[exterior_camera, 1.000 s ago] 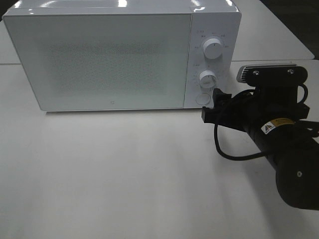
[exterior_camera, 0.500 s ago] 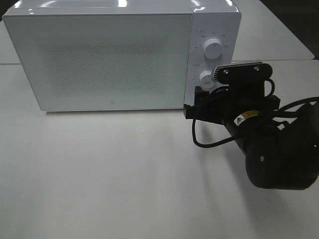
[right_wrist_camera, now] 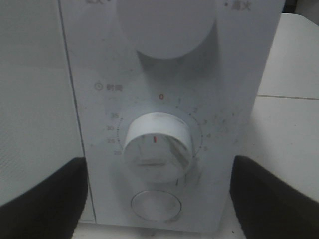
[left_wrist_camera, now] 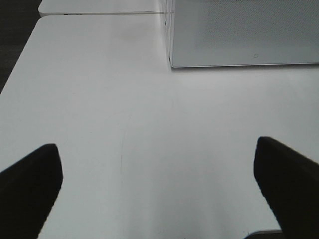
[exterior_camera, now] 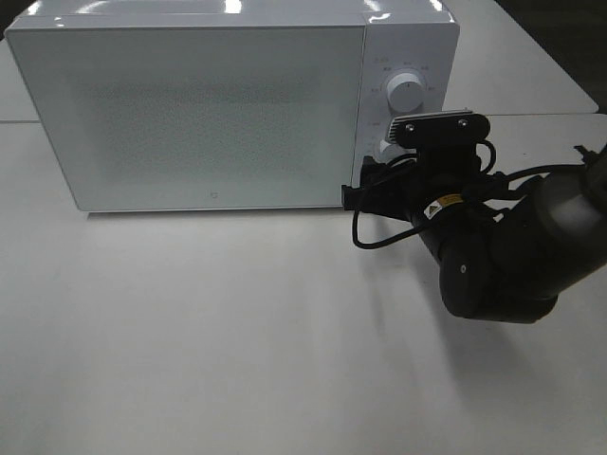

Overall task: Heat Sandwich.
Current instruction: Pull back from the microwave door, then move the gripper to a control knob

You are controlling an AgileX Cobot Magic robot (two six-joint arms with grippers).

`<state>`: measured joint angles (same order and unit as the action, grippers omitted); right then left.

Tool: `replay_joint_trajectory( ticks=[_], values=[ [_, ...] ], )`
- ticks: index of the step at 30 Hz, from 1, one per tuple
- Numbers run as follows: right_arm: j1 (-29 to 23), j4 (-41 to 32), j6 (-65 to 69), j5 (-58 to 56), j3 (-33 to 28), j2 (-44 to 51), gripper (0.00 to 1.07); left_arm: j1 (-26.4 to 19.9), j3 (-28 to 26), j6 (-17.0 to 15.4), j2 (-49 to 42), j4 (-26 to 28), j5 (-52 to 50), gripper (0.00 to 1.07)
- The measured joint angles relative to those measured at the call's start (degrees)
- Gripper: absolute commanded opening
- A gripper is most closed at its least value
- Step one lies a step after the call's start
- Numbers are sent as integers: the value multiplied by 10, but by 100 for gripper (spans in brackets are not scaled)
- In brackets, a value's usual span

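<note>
The sandwich is out of view. A white microwave [exterior_camera: 209, 114] stands at the back of the table with its door closed; its corner shows in the left wrist view [left_wrist_camera: 244, 30]. My right gripper [exterior_camera: 377, 182] is open right in front of the control panel. In the right wrist view its fingers [right_wrist_camera: 40, 199] stand either side of the timer knob [right_wrist_camera: 157, 144], which points to 0, and the round button [right_wrist_camera: 155, 204] below it, touching neither. My left gripper [left_wrist_camera: 159, 189] is open and empty over bare table, away from the microwave.
An upper knob [exterior_camera: 407, 92] sits above the timer knob. The white table [exterior_camera: 237, 322] stretches in front of the microwave. A second table [exterior_camera: 531, 66] joins on at the back right. A black cable [exterior_camera: 379, 237] loops under the right wrist.
My right arm has swung left and closer to the microwave, bringing the gripper from beside the panel's lower right to directly in front of the timer knob.
</note>
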<state>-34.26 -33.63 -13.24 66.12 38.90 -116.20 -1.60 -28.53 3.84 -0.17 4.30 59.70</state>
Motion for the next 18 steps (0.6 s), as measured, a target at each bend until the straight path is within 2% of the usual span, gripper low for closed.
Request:
replay_joint_trajectory(
  ticks=[10,18],
  values=[
    [18,11,0,-5,37,-26,76,0,0,0,0,0,0,103],
    [21,7,0,-10,43,-28,76,0,0,0,0,0,0,103]
  ],
)
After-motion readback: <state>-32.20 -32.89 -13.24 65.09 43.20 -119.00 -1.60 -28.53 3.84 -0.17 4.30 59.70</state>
